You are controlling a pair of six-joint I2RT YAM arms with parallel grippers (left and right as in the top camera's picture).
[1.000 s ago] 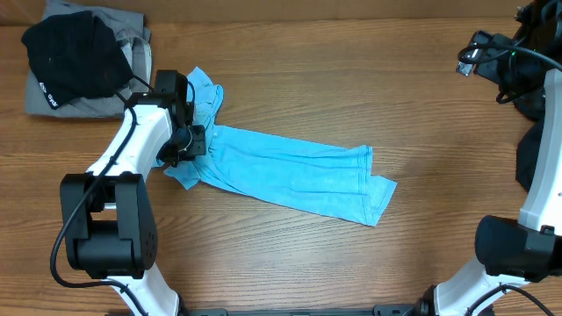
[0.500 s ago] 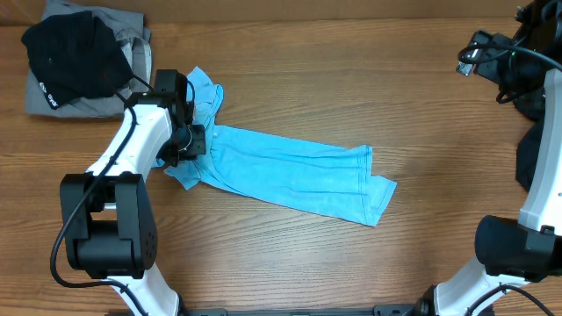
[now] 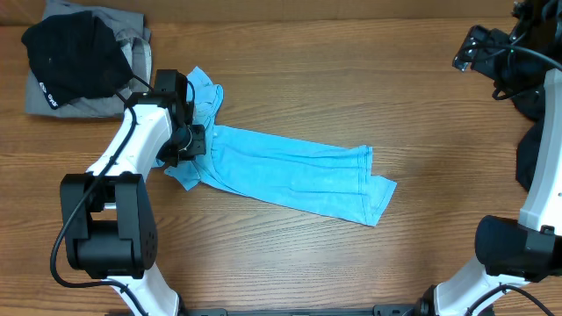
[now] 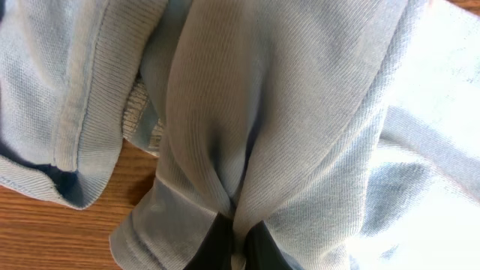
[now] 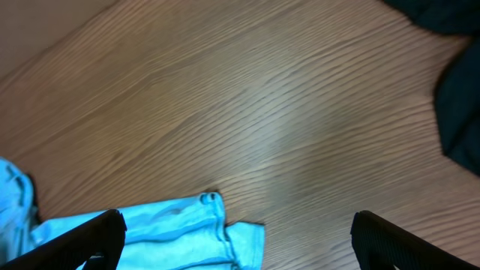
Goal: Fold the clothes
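Observation:
The light-blue T-shirt (image 3: 290, 171) lies gathered into a long band that runs from the upper left down to the right of the table. My left gripper (image 3: 190, 140) sits at the band's left end, shut on a pinch of the blue cloth. In the left wrist view the fabric (image 4: 247, 112) bunches into a fold caught between the dark fingertips (image 4: 217, 244). My right gripper (image 3: 471, 51) hangs high at the far right, open and holding nothing. Its wrist view shows the shirt's right end (image 5: 180, 229) far below the wide-set fingers (image 5: 82, 240).
A black garment (image 3: 70, 54) lies on top of a grey one (image 3: 92, 104) at the table's back left corner. More dark cloth (image 3: 529, 154) sits along the right edge, also visible as a dark garment (image 5: 459, 112) in the right wrist view. Bare wood (image 3: 351, 88) surrounds the shirt.
The right gripper has shifted slightly up and to the left. The left gripper and the shirt have stayed where they were.

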